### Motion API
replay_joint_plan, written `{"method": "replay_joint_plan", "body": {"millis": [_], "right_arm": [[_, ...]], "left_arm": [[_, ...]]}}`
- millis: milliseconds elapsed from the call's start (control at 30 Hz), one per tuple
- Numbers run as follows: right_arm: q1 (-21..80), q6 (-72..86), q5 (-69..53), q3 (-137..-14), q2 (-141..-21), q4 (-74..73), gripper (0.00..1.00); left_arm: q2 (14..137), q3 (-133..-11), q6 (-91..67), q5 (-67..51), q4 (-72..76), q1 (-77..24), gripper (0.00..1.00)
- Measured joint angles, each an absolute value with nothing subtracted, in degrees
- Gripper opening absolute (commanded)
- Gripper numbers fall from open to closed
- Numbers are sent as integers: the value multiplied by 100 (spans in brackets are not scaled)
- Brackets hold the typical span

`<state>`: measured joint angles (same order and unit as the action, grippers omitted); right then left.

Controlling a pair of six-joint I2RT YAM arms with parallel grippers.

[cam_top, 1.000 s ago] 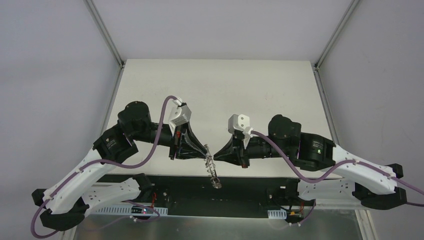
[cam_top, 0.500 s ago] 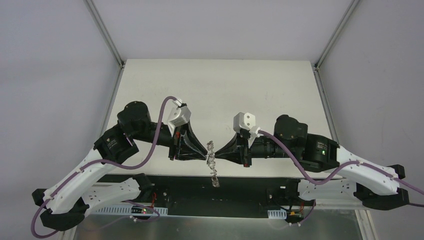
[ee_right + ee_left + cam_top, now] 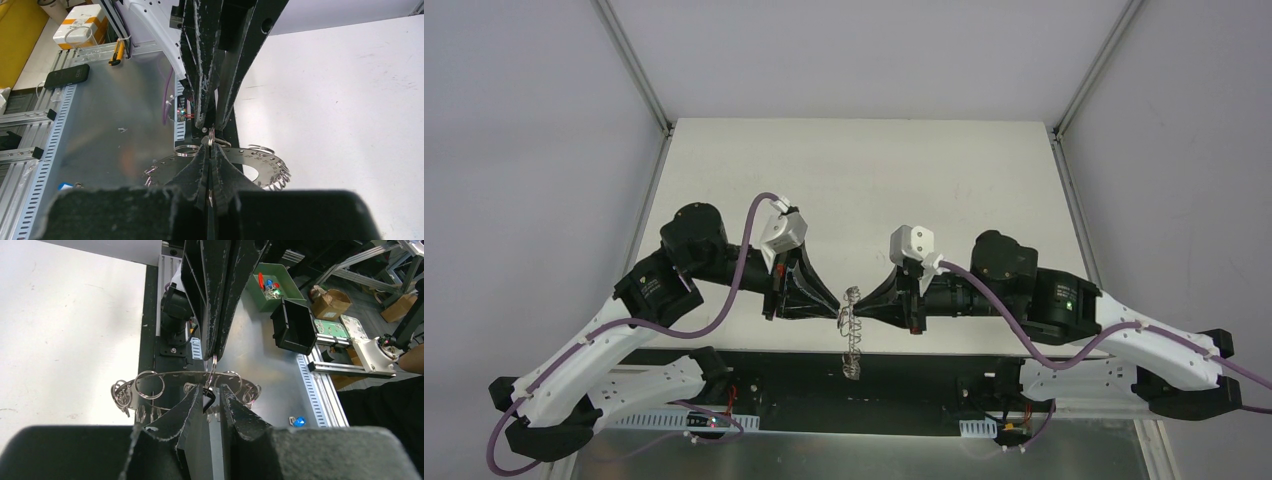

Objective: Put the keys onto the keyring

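The keyring (image 3: 852,340) is a silvery disc with a wide hole and wire loops on its rim. It hangs in the air between both grippers at the table's near edge. My left gripper (image 3: 838,308) is nearly shut on the key (image 3: 207,400), a tiny dark piece, right against the ring's rim (image 3: 170,379). My right gripper (image 3: 861,305) faces it and is shut on one wire loop at the top of the keyring (image 3: 260,167). In the right wrist view its fingers (image 3: 202,162) press together. The two grippers' tips almost touch.
The white table (image 3: 854,180) lies behind the grippers. A black strip (image 3: 754,375) runs along its near edge under the hanging ring. A green bin (image 3: 272,282) and a black bin (image 3: 295,327) stand beyond the table's edge.
My right gripper has barely moved. The keyring has swung from a slant to hanging more straight down, a little higher.
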<state>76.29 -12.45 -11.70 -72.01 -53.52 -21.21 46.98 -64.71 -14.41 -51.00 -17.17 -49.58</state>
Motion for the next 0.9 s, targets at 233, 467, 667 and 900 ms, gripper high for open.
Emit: {"method": "replay_joint_plan", "body": {"millis": [233,467,667,900], "right_arm": [[7629,-1225,-1133,-7133,-5341,-2038,0],[7629,-1208,-1131,-6987,-5262,-1804,0],[7638,-1210,-1131,-6659,-5092,-1391,0],[7651,-1229,-1144,-6248,-4856,-819,0]], "left_arm": [[4698,-6464,-1459,-5100,-1612,-4958,5],[4698,-6381,-1503,-5203,-1520,-4958,0],[4687,-6368,-1566,-5231,-1505,-4956,0],[4663,-6346,-1588,-5231,-1380,-4956,0]]}}
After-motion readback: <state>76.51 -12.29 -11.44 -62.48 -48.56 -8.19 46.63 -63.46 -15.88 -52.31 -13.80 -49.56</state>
